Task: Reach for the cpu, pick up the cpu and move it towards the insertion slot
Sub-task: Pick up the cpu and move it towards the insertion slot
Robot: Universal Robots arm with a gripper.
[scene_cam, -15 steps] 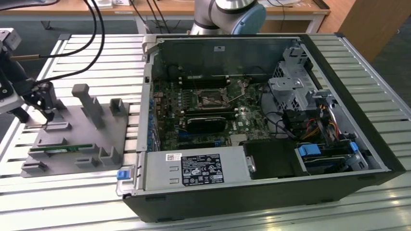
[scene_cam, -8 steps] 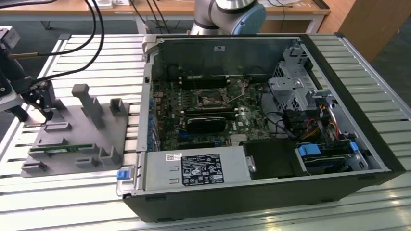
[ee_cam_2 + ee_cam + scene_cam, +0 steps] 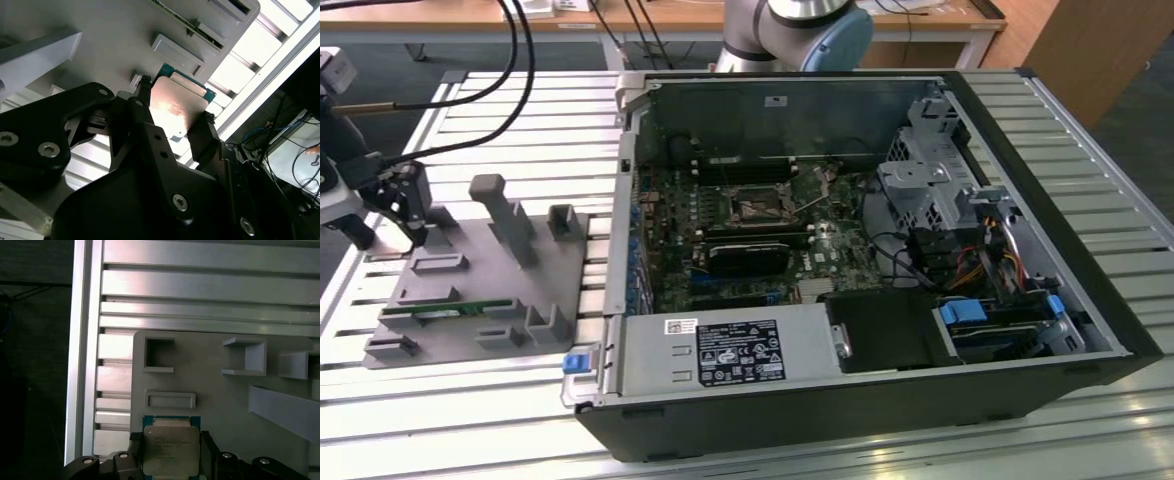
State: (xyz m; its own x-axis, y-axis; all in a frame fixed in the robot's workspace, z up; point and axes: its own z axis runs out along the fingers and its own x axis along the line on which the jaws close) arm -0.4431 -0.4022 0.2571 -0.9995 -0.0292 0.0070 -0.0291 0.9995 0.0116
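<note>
The cpu (image 3: 170,450) is a flat square chip with a silvery top and a green rim. It sits between my gripper's (image 3: 170,441) two black fingers, which close on its opposite edges in both wrist views. In the second wrist view the cpu (image 3: 177,107) hangs just over the grey fixture plate (image 3: 100,45), with my gripper (image 3: 176,100) around it. In the exterior view my gripper (image 3: 403,225) stands over the far corner of that plate (image 3: 480,290), at the exterior view's left. The insertion slot (image 3: 758,209) lies on the motherboard inside the open computer case (image 3: 854,400).
The grey plate carries raised posts (image 3: 500,215) and a green memory stick (image 3: 447,311). A black cooler block (image 3: 747,257) sits near the socket. Black cables (image 3: 467,90) run over the slatted aluminium table (image 3: 494,120). The case wall (image 3: 630,180) stands between plate and motherboard.
</note>
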